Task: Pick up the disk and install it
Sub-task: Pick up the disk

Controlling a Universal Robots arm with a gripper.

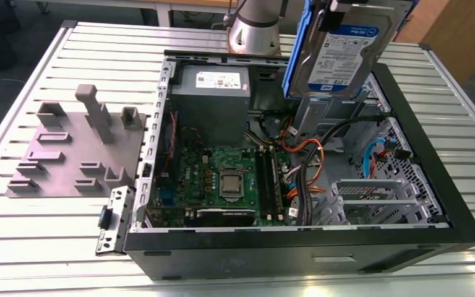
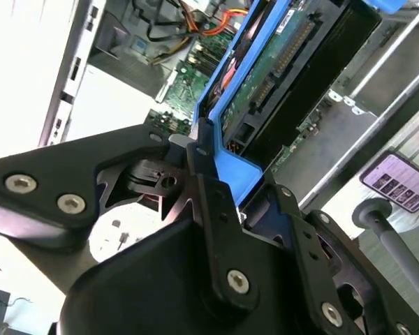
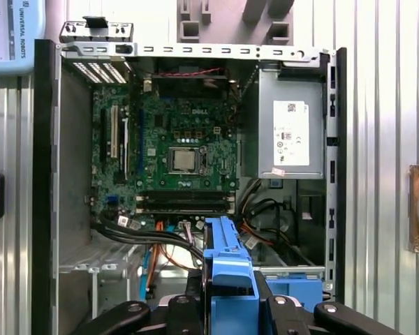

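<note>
The exterior view looks down from high at the open computer case (image 1: 303,154) on the worktop (image 1: 23,235). Both wrist views sit just behind the hand (image 3: 230,307), facing past it into that same case.

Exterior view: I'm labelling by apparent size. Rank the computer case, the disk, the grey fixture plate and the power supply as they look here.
1. Computer case
2. Grey fixture plate
3. Disk
4. Power supply

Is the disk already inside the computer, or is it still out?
Still out. The gripper is shut on the disk by its blue rail, holding it on edge in the air above the open computer case.
</note>
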